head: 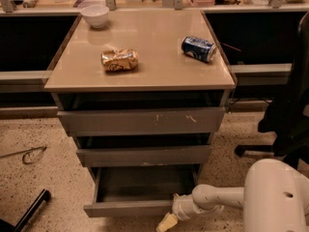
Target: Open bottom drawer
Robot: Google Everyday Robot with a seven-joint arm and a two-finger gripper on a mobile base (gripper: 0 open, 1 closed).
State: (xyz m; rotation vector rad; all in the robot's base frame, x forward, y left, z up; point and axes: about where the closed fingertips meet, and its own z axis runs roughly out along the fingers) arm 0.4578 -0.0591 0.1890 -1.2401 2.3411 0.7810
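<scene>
Speckled beige flooring (43, 182) surrounds a grey three-drawer cabinet with a glossy tan top (154, 37), which stands at the centre of the frame. On that top sit a small white bowl (95, 14) at the upper left, a crumpled golden snack bag (119, 59) near the middle, and a blue drink can (199, 48) lying on its side toward the right edge. Below the top are the tallest grey drawer front with white scratch marks (140, 121) and the mid-sized grey drawer front (142, 154).

The bottom drawer (128, 208) lies at the lower centre of the frame, pulled out toward the camera so that its flat grey tray shows behind the slim front panel. The robot's white arm (219, 197) reaches in from the lower right, and the gripper (166, 221) with its yellowish tip sits just beside the right end of that panel, low at the frame's bottom edge. Whether the gripper is spread or closed cannot be told.

A black office chair (289, 115) stands at the right.
</scene>
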